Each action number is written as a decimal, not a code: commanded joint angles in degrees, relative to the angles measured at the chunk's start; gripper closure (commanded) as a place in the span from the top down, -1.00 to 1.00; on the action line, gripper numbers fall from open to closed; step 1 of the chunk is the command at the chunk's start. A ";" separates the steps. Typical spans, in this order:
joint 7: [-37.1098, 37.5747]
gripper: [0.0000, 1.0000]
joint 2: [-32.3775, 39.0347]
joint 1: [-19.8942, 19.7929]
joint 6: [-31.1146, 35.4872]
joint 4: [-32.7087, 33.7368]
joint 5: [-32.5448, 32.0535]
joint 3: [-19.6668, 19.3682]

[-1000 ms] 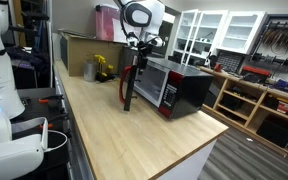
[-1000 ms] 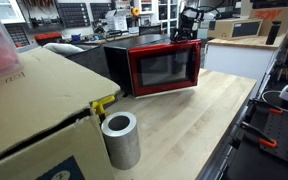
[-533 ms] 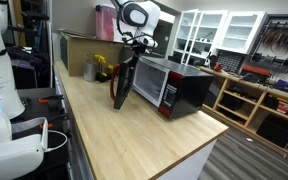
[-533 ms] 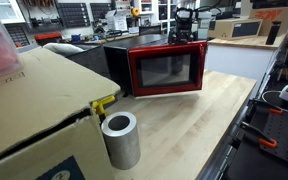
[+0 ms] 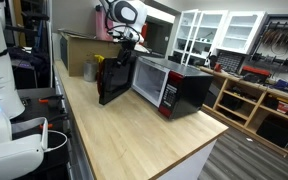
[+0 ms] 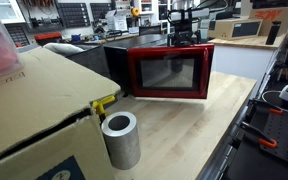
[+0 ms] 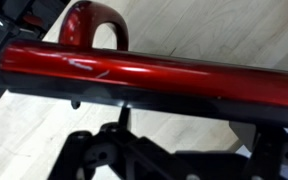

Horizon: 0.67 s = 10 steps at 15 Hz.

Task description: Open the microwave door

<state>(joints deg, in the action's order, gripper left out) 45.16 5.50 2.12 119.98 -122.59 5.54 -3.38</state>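
Observation:
The black microwave [image 5: 182,88] with a red-trimmed front stands on the wooden counter [image 5: 134,135]. Its door [image 5: 114,82] is swung wide open, its black inner side showing in this exterior view. In an exterior view the door's red outer face [image 6: 170,72] and dark window face the camera. My gripper [image 5: 125,41] sits at the door's top edge, which also shows in an exterior view [image 6: 182,36]. In the wrist view the red top edge [image 7: 144,72] crosses the frame above my spread fingers [image 7: 179,125], and the red handle [image 7: 92,25] lies beyond it.
A brown cardboard box [image 5: 79,50] stands behind the door and shows close up in an exterior view [image 6: 34,110]. Beside it are a grey cylinder [image 6: 119,140] and a yellow object [image 5: 104,68]. White glass-paned cabinets [image 5: 214,30] stand behind. The counter ends at the right [image 5: 219,128].
The door has swung much further open, away from the microwave body. My gripper has moved with its top edge towards the cardboard box.

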 commanded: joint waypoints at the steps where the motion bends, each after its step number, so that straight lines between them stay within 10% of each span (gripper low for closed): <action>1: 11.96 1.00 -5.23 1.04 1.67 -5.72 -1.87 1.78; 10: 44.35 1.00 -7.43 2.87 4.02 -10.22 -0.91 7.86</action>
<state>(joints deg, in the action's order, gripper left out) 81.16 -0.37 4.02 121.98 -130.97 4.65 3.04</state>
